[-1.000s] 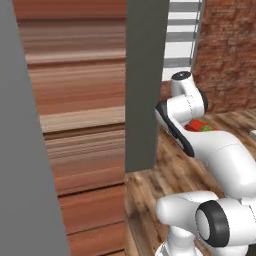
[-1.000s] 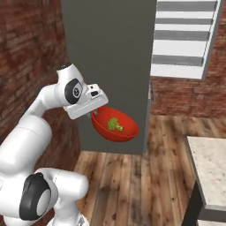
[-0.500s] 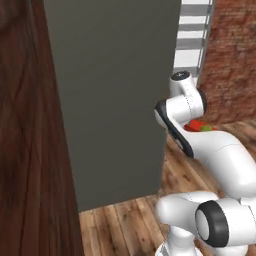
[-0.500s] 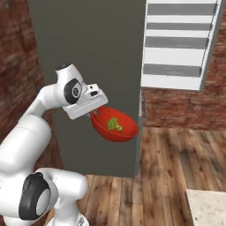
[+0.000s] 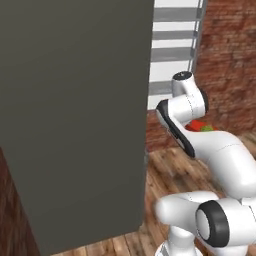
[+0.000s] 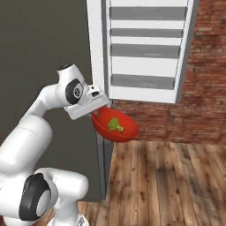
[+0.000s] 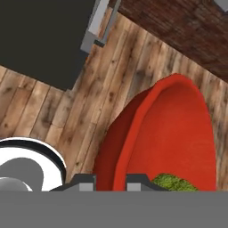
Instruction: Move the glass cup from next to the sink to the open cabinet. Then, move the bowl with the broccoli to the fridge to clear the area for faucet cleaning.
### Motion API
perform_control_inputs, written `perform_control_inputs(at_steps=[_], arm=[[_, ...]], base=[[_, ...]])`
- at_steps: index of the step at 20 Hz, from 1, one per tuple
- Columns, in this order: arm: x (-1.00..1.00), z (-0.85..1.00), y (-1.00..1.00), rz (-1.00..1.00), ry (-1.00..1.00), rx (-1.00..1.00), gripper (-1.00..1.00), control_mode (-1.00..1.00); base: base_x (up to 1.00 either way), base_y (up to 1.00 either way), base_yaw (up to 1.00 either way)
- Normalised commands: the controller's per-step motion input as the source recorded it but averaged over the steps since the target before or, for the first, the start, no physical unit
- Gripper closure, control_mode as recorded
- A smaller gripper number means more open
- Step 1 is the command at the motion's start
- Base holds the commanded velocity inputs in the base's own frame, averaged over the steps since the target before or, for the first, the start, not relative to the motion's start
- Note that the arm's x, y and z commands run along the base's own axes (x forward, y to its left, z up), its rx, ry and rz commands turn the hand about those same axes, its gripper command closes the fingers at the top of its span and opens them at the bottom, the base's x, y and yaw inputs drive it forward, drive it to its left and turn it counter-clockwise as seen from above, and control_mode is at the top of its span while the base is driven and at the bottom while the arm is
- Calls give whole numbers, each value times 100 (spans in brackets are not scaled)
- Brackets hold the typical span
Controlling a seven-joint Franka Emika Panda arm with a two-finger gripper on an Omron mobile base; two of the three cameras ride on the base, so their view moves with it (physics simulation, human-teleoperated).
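Below me runs a wooden plank floor (image 6: 176,176), its boards leading toward a red brick wall (image 6: 207,88). Against that wall stands the fridge (image 6: 148,48), door swung wide, white interior crossed by several pale horizontal shelves (image 6: 145,50). The dark grey fridge side wall takes up most of the left base view and hides everything behind it there.

In the right base view my gripper (image 6: 98,114) sits at the near rim of the bowl with the broccoli (image 6: 115,126), carried in the air above the floor, just in front of the fridge's lower left corner and below its lowest visible shelf. In the hand view the two fingertips (image 7: 84,181) stand narrow, one on each side of the red rim, so I read them as clamped on the bowl wall.

In the left base view my own arm covers the bowl, leaving a small red and green patch (image 5: 200,126). In the hand view the bowl's near edge and most of the broccoli (image 7: 173,182) are cut off at the bottom.

The bowl is round, with no long axis; it hangs tilted, its mouth facing up and toward the right base camera, away from the gripper.
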Motion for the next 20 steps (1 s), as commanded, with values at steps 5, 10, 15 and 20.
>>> perform_control_inputs(at_steps=[5,10,15,20], arm=[[0,0,0,0,0,0,100,100],[0,0,0,0,0,0,100,100],[0,0,0,0,0,0,100,100],[0,0,0,0,0,0,100,100]], base=[[100,-25,0],[52,-57,18],[0,-78,44],[4,-59,58]])
